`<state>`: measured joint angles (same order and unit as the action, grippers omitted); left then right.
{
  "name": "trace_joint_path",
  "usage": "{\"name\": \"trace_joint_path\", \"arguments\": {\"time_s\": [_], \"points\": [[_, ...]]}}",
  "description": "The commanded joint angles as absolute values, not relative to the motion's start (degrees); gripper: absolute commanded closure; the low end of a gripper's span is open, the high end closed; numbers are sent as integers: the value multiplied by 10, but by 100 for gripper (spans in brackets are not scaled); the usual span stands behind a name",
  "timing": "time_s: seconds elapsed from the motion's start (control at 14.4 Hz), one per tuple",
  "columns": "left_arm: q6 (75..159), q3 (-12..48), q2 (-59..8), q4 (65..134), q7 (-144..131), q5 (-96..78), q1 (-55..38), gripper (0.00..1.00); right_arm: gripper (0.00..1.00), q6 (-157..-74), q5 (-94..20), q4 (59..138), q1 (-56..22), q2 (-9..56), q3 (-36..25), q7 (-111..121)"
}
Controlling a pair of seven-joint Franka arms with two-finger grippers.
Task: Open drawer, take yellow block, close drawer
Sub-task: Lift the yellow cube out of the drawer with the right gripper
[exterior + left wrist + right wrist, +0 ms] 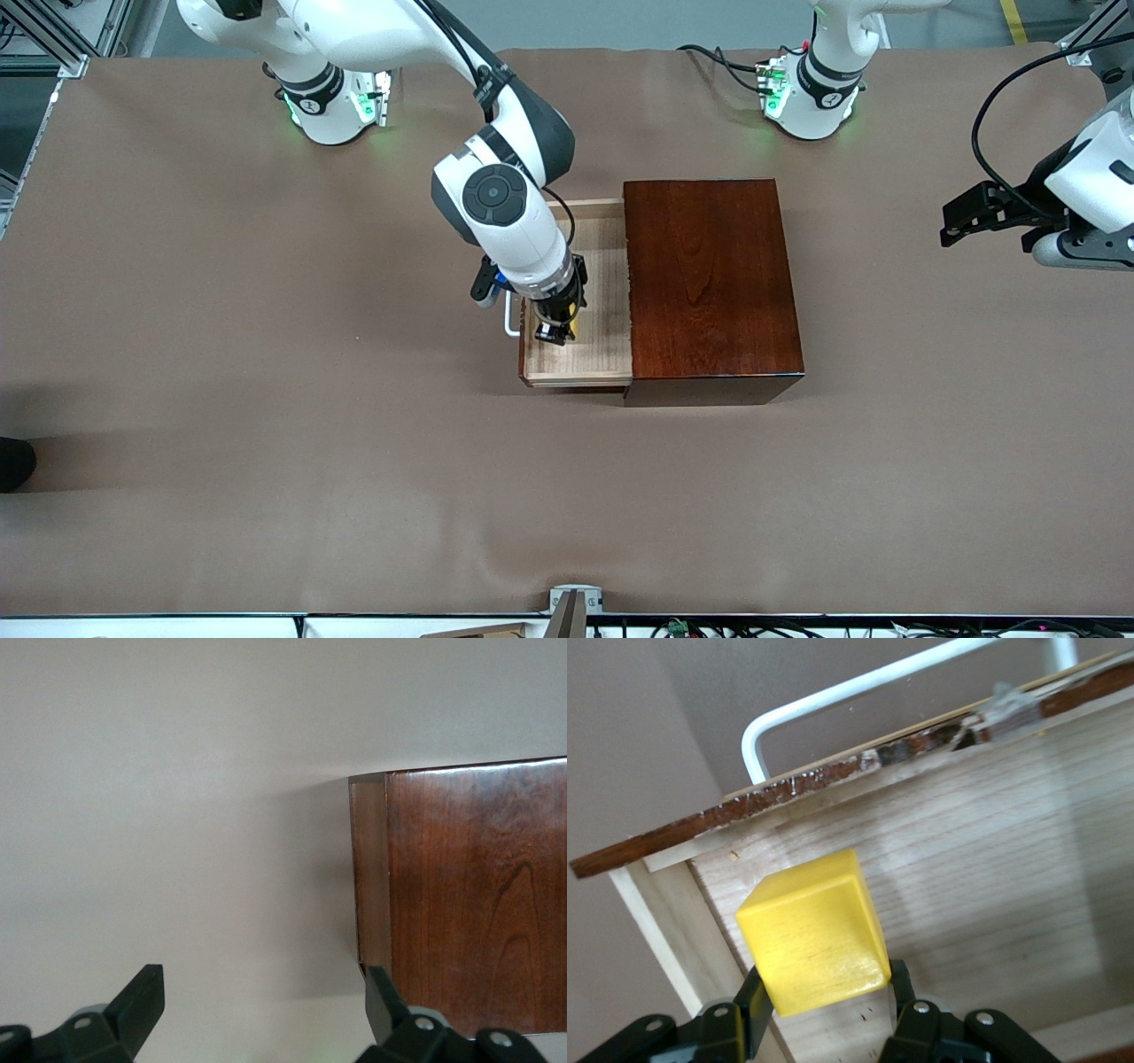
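The jaws of the right gripper (560,330) are pinching the yellow block (814,931), one black finger on each of two opposite faces, as we see clearly in the right wrist view. We take the mahogany box (711,285) as our landmark: the drawer (585,354) stands pulled out of the box toward the right arm's end of the table, and the right gripper with the block is inside this drawer's pale tray, close to the drawer front with its white handle (859,700) (whether the block rests on the tray floor or is a little above it, we cannot tell). In the front view only a small yellow edge of the block (576,324) shows beside the fingers. The left gripper (974,217) waits well apart from the box, above the bare table (266,354) toward the left arm's end, and its jaws are spread wide with nothing between them; in the left wrist view we see its two fingertips (142,997) and, farther off, one side of the box (478,895).
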<state>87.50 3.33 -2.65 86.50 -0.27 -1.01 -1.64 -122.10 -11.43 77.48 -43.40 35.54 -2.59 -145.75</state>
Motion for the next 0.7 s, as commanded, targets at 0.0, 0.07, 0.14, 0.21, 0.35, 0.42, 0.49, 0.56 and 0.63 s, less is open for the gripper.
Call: {"name": "trace_joint_path", "arguments": {"time_s": [0.0,0.07,0.14,0.21,0.35,0.42,0.49,0.56,0.63], "points": [[876,33,-30,856,-4,-18,-17,0,79,-1138,-125,721,-432,346,-26,-1453],[876,33,-30,856,-4,-18,-17,0,80,-1111,-122,709,-428,341,-27,-1444],[876,33,-30,856,-4,-16,-18,0,82,-1088,-121,706,-423,319,-27,-1399],[878,33,-31,856,-4,-17,-18,0,83,-1075,-122,708,-411,297,-28,-1335],[878,33,-40,844,-4,-17,-17,0,83,-1010,-120,710,-378,266,-28,-1207],[879,33,-45,842,-4,-15,-17,0,83,-979,-120,711,-351,252,-28,-1132],[880,33,-50,840,-4,-15,-15,0,83,-956,-120,711,-325,242,-28,-1055],[881,33,-52,840,-4,-16,-15,0,85,-928,-120,711,-297,233,-29,-981],[884,33,-54,840,-4,-18,-14,0,87,-907,-119,712,-267,226,-29,-903]]}}
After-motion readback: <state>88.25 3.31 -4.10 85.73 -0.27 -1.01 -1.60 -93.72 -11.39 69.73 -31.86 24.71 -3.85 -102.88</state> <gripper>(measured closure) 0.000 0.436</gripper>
